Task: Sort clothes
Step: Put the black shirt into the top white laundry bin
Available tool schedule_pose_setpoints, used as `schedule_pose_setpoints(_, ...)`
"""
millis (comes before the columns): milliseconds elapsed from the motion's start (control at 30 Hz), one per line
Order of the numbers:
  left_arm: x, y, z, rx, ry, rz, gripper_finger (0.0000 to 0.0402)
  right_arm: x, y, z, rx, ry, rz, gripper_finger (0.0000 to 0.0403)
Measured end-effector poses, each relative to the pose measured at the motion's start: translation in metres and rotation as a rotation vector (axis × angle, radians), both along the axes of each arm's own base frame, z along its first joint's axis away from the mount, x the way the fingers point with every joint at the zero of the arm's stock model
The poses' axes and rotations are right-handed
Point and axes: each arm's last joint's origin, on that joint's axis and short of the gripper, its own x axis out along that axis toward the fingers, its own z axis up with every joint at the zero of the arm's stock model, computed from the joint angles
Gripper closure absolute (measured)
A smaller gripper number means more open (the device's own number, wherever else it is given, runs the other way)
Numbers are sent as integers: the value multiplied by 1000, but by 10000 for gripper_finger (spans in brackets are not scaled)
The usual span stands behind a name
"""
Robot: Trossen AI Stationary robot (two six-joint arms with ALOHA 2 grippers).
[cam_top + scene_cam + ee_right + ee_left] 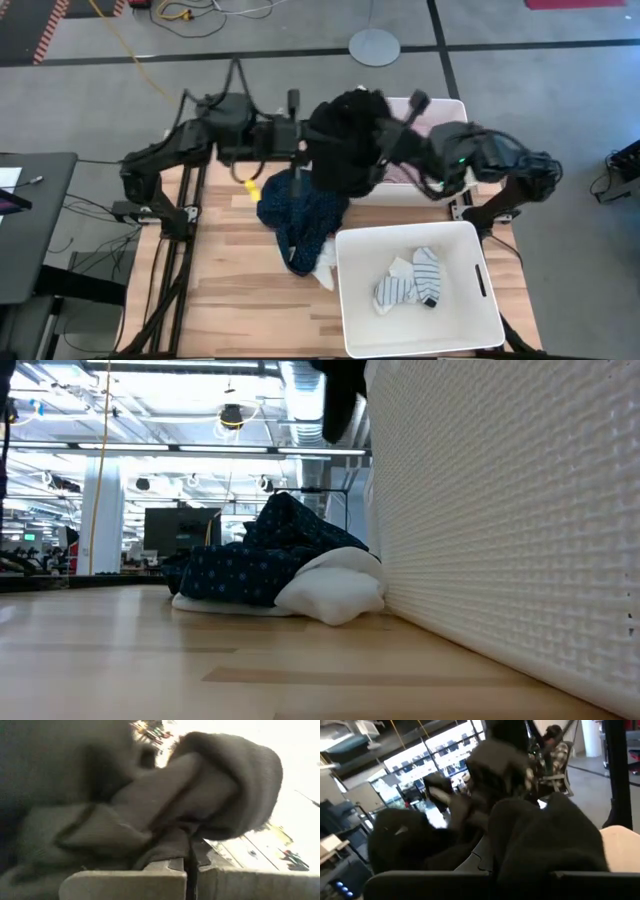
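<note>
No brand, label or writing can be read on anything here.

The wooden desk (240, 290) carries two white bins. The nearer bin (352, 320) holds small white and striped socks (412, 280); in the low view its textured wall fills the right side and hides everything behind it. The far bin (440, 110) is mostly covered by the arms and the garment, with something pale pink (432, 122) just showing inside.

The large black garment (345, 145) hangs bunched in the air between the two arms, above the far edge of the desk. The right wrist view is mostly filled by its dark folds, while the left wrist view also shows the room beyond them.

The navy dotted garment (300, 215) lies heaped on the desk beside the nearer bin, with a white piece (335, 588) tucked against the bin wall.

The left gripper (297, 135) has its jaws fully closed, pressed into the black garment's left side. The right gripper (190, 862) also has its jaws closed together, pinching a fold of the same black fabric.
</note>
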Motion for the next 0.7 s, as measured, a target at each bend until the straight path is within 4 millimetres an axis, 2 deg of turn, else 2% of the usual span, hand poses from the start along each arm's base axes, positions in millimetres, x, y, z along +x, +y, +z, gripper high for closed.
schedule_pose_setpoints(233, 34, 31, -19, -44, 8, -19, 401, -29, -15, 3, 43, 26, -66, 403)
schedule_pose_setpoints(433, 44, 52, -21, -62, -41, -42, 401, -45, -29, -4, 83, 71, -182, 403)
schedule_pose_setpoints(700, 64, 75, -41, -119, 20, -70, 401, -58, -46, -23, 189, 157, -307, 400)
